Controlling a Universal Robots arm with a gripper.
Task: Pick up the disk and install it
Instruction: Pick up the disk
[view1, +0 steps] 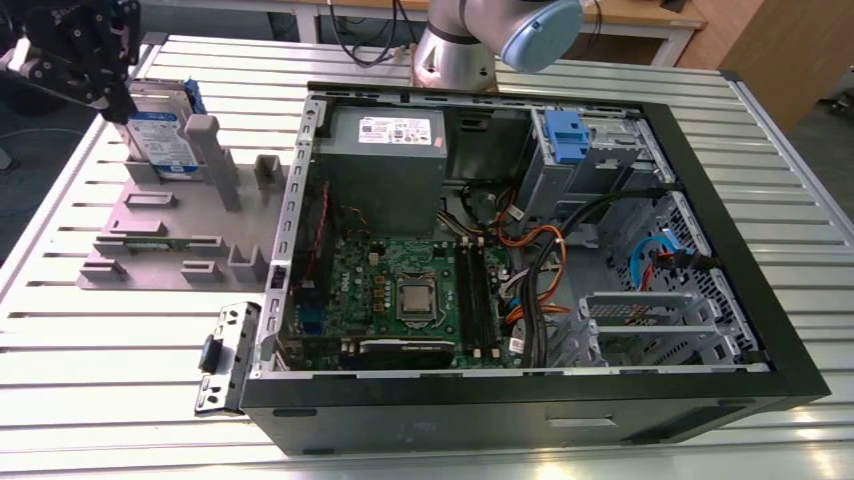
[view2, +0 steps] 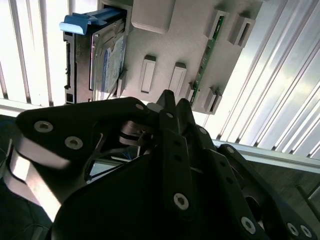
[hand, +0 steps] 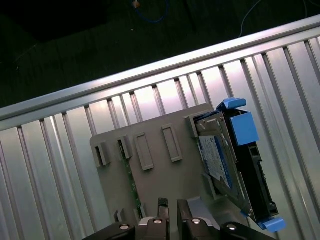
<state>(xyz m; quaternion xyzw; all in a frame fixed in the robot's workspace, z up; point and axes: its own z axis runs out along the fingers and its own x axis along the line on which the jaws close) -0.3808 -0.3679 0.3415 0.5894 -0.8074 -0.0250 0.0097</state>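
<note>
The slatted table (view1: 94, 400) carries an open computer case (view1: 787, 330), which takes up the exterior view from its centre out toward 3 o'clock. At 9 o'clock of the case lies a grey holder plate (view1: 147, 215). The disk (view1: 163, 140) stands on edge in a slot of that plate, toward 10 o'clock in the exterior view, with its blue bracket around it. The gripper (view2: 174, 102) hangs near the disk, at about 11 o'clock of it, jaws drawn together with nothing between them. As I judge it, the pick is not yet made, and the whole install into the case is left.
</note>
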